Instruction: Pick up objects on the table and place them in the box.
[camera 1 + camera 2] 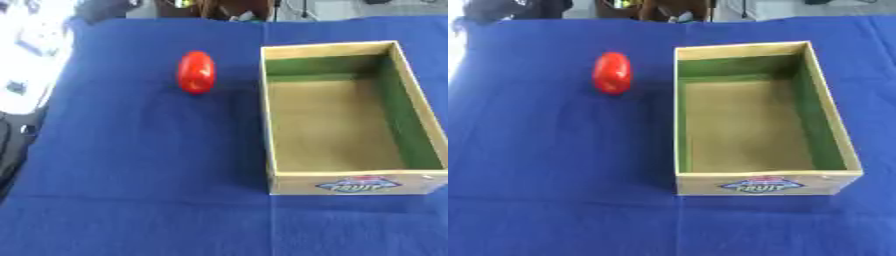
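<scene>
Red oval object (pixel 196 72) lying on the blue tabletop (pixel 131 165), left of the wooden box (pixel 273 150) near its far corner, not touching. Box open-topped, green inner walls. Only part of the left hand visible, so grasp state impossible to tell.

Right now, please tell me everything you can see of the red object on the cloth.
The red object is smooth, glossy and egg-like, elongated away from the camera. It rests on the blue cloth, left of the open wooden box, near its far corner, not touching it. No hand touches it.
</scene>
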Robot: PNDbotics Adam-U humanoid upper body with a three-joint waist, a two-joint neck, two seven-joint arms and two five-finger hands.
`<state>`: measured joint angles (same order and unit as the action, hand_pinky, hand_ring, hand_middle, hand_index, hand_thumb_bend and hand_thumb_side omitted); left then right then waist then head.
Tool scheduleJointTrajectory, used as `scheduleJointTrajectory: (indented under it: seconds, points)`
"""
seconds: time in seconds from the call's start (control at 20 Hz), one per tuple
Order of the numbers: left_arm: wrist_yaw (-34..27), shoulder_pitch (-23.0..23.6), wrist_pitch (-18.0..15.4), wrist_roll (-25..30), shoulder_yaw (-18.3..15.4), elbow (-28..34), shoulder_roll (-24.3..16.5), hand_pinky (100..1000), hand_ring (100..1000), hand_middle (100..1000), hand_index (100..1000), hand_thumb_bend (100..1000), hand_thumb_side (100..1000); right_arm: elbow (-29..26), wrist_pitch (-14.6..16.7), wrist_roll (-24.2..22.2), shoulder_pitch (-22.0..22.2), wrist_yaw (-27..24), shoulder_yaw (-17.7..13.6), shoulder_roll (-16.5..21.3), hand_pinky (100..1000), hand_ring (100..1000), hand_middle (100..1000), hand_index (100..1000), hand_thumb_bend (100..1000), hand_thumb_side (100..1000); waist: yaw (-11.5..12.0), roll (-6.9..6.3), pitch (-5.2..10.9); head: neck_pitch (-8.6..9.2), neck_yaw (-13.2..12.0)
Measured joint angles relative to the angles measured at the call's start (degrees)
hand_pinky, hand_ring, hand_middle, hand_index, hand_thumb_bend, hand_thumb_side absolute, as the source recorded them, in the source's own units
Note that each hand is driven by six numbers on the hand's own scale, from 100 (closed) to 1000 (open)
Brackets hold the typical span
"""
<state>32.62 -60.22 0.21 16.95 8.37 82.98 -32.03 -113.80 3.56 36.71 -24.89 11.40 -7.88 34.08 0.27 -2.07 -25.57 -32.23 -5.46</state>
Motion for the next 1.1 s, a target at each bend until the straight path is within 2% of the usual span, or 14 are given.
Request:
scheduleJointTrajectory:
  seconds: [0.1, 0.3, 0.6, 0.95, 1.1]
  points:
    - [2.3, -1.8, -1.2, 2.8, 0.6, -3.6, 0.9, 618, 762, 839, 1000, 383, 927, 0.0, 0.0, -0.2, -0.2, -0.1, 0.2, 0.0, 712, 728, 778, 796, 100, 880, -0.2, -0.16, -0.27, 0.26, -0.3]
    - [5.5, -4.5, -3.3, 6.9, 1.2, -8.9, 2.5, 626, 774, 853, 1000, 436, 897, 0.0, 0.0, -0.4, -0.4, -0.2, 0.3, 0.1, 713, 728, 779, 796, 100, 880, -0.6, -0.47, -0.77, 0.73, -0.7]
    - [9.2, -7.0, -5.0, 10.5, 1.2, -14.7, 4.6, 650, 804, 896, 1000, 563, 898, 0.0, 0.0, -0.7, -0.6, -0.3, 0.5, 0.4, 713, 727, 778, 796, 100, 879, -0.8, -0.83, -1.13, 1.15, -1.1]
    - [9.6, -7.3, -7.8, 14.9, 1.2, -17.4, 4.9, 710, 857, 1000, 1000, 783, 890, 0.0, 0.0, -0.8, -0.6, -0.4, 0.5, 0.4, 713, 727, 778, 793, 100, 877, -0.8, -1.03, -1.26, 1.17, -1.1]
    - [8.2, -7.3, -8.7, 16.7, 1.0, -17.4, 4.9, 718, 865, 1000, 1000, 833, 897, 0.0, -0.1, -0.8, -0.5, -0.4, 0.5, 0.4, 713, 726, 777, 792, 100, 873, -0.7, -1.05, -1.27, 1.17, -1.1]
